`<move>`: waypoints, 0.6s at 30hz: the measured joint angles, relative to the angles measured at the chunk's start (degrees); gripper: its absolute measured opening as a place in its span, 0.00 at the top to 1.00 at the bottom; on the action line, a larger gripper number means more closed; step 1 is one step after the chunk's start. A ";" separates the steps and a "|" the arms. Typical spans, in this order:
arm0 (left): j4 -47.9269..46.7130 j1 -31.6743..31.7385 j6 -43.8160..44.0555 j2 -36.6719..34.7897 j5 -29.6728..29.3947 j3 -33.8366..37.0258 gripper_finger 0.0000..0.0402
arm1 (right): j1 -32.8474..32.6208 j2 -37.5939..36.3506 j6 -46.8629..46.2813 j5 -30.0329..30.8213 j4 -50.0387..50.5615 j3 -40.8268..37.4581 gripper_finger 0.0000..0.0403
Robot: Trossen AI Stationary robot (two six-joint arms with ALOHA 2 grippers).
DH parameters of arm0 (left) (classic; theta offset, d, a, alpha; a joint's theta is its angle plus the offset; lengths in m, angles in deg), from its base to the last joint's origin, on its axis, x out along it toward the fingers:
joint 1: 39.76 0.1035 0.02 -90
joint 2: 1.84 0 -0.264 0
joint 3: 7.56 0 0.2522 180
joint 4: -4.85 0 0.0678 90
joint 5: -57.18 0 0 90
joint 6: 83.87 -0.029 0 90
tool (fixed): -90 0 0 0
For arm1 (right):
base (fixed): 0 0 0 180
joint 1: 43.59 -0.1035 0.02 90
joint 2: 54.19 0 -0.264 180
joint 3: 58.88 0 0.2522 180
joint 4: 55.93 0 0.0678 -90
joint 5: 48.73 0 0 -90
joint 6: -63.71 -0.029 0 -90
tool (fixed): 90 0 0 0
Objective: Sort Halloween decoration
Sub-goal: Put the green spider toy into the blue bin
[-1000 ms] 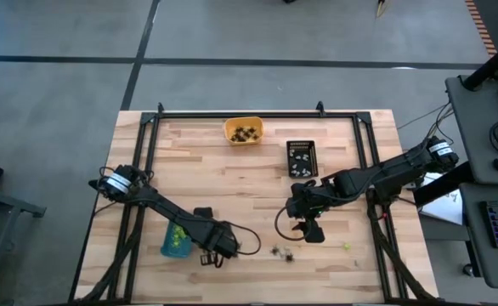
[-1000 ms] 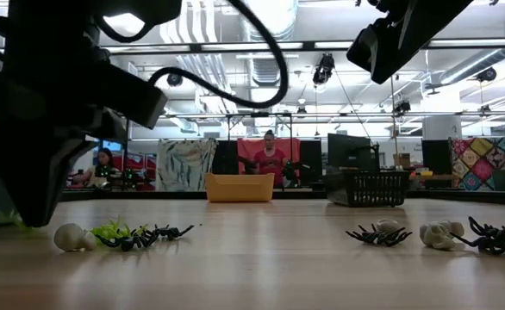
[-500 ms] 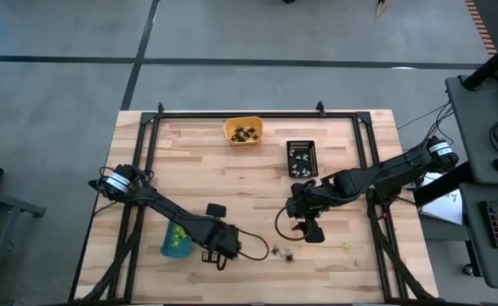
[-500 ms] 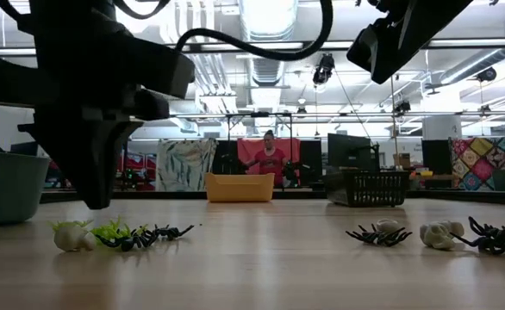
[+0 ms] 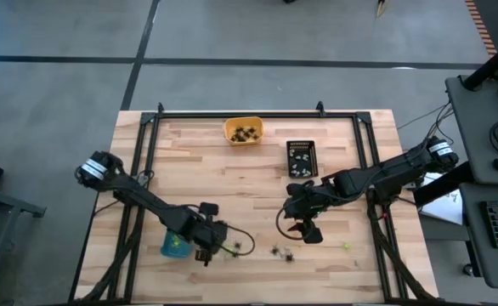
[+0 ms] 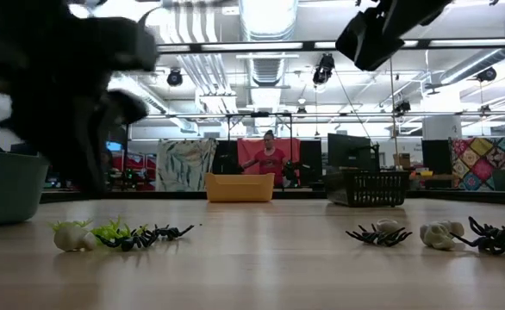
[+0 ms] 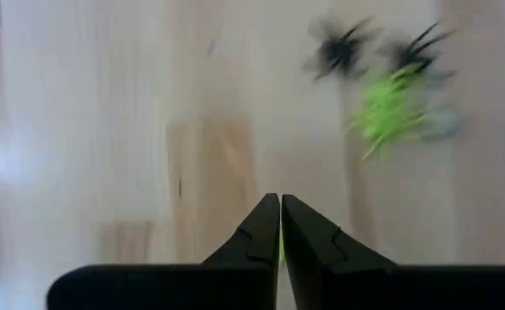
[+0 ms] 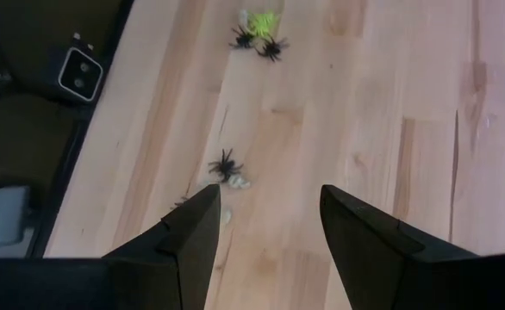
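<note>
Tiny trinkets lie along the table's near edge. One cluster of lime-green, black spider-like and whitish pieces (image 6: 119, 234) is also in the left wrist view as a lime-green piece (image 7: 390, 108) with black spiders (image 7: 339, 47). More spiders and whitish pieces (image 6: 442, 234) lie to the right. My left gripper (image 5: 205, 252) hangs shut between that first cluster and the blue tray (image 5: 167, 238), a thin lime-green sliver in its slit. My right gripper (image 5: 307, 231) hovers open above the middle trinkets (image 8: 228, 168). My left gripper holds nothing between its two fingers. Only a thin green sliver (image 7: 280, 248) shows in the slit behind the shut tips. The fingers slant steeply down, and the piece lies on the table.
A yellow-orange tray (image 5: 243, 130) and a black tray (image 5: 301, 158) stand at the far side with small pieces inside. A single lime-green piece (image 5: 347, 247) lies near the front right. Bare wood lies between the trays and the trinkets. A person (image 6: 268, 159) stands far behind the table.
My left gripper has come up off the table beside the left cluster, tipped to point more steeply down, and gone slightly toward the table's right. It has stayed shut. The cluster lies where it was.
</note>
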State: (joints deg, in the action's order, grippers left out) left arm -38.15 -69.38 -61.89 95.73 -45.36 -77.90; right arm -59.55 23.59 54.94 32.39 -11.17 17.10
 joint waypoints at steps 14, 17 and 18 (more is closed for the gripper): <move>1.50 -1.58 5.94 0.42 -0.23 3.37 0.78 | 0.24 0.00 1.50 0.04 -3.00 -0.04 0.52; 1.36 -1.72 6.15 0.43 -0.27 3.32 0.72 | 0.24 0.00 1.37 0.04 -3.00 -0.04 0.52; 1.29 -1.86 6.14 0.43 -0.26 3.19 0.71 | 0.24 0.00 1.35 0.04 -2.99 -0.04 0.52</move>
State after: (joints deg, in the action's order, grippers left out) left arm -36.85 -71.25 -55.75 96.15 -45.62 -74.71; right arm -59.31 23.59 56.29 32.43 -14.16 17.05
